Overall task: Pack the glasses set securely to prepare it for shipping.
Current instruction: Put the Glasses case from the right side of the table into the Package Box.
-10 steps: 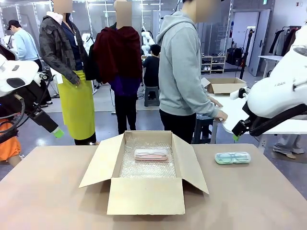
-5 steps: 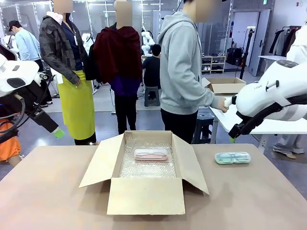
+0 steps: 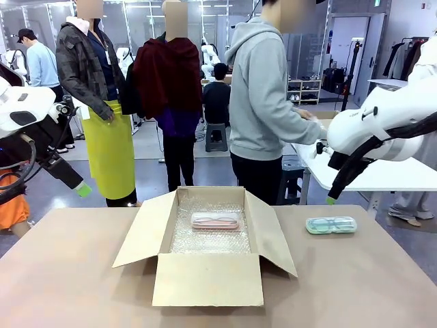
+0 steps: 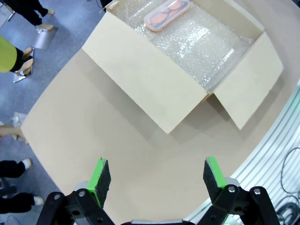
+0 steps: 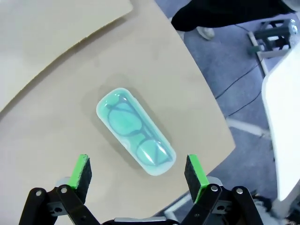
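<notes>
The pale pink glasses case [image 3: 215, 220] lies on bubble wrap inside the open cardboard box [image 3: 208, 279] at the table's middle; it also shows in the left wrist view [image 4: 167, 14]. The mint-green glasses case [image 3: 331, 225] lies flat on the table to the right of the box. My right gripper [image 5: 137, 168] hangs open straight above the mint-green case [image 5: 136, 132], well clear of it; its green tip [image 3: 331, 200] is just above the case. My left gripper [image 4: 155, 169] is open and holds nothing, high off the table's left side [image 3: 82, 188].
All the box flaps [image 3: 140, 229] are folded outward. A person in a grey hoodie [image 3: 263, 102] stands past the far edge, turned toward a white side table [image 3: 382, 178] behind my right arm. Other people stand farther back on the left.
My right arm's upper part has risen and swung, while its gripper tip stays above the mint-green case. The left arm and both cases have not moved.
</notes>
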You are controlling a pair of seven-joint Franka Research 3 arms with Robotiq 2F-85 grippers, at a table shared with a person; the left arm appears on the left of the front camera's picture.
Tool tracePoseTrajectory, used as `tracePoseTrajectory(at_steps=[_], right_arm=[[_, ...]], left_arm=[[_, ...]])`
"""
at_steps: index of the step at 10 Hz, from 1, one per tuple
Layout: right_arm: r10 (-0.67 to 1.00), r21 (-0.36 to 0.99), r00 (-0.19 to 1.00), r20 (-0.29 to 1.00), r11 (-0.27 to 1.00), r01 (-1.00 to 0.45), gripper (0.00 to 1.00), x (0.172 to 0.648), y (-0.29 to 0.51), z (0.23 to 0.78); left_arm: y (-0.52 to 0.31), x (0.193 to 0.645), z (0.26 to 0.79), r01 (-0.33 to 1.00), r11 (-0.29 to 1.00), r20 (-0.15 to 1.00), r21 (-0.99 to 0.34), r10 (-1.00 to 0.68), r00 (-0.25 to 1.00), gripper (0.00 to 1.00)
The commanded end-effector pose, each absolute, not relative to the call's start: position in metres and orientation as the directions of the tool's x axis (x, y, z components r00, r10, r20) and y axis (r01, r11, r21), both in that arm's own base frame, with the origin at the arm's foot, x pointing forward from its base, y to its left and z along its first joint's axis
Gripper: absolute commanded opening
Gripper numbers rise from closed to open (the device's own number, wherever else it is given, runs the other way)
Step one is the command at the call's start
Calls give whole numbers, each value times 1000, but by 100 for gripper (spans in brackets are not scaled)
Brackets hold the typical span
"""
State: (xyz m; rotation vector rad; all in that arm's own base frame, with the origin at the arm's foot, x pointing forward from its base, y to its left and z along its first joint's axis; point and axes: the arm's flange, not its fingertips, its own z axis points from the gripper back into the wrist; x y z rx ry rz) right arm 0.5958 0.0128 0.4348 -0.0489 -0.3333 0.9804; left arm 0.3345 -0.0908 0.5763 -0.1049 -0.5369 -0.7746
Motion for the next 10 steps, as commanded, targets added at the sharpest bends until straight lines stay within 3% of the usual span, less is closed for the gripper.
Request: tracePoseTrajectory(at_steps=[1,3,4,8,10], right_arm=[[895,-209,423,144,445,-871,100,612,13,440],[905,-185,416,86,425,-886,100,620,21,438],[884,-202,442,150,465,-862,100,608,16,436],[894,-198,431,122,448,-872,100,613,16,436],[981,-78,193,19,194,-978,100,623,23,425]], left_arm=[[-90,335,576,695,711,517,105,-636,572,100],[-90,335,576,695,711,517,105,-636,572,100],[-90,335,576,695,711,517,105,-636,572,100],[-90,335,576,695,711,517,105,-636,572,100],[-90,335,576,695,711,517,105,-636,572,100]])
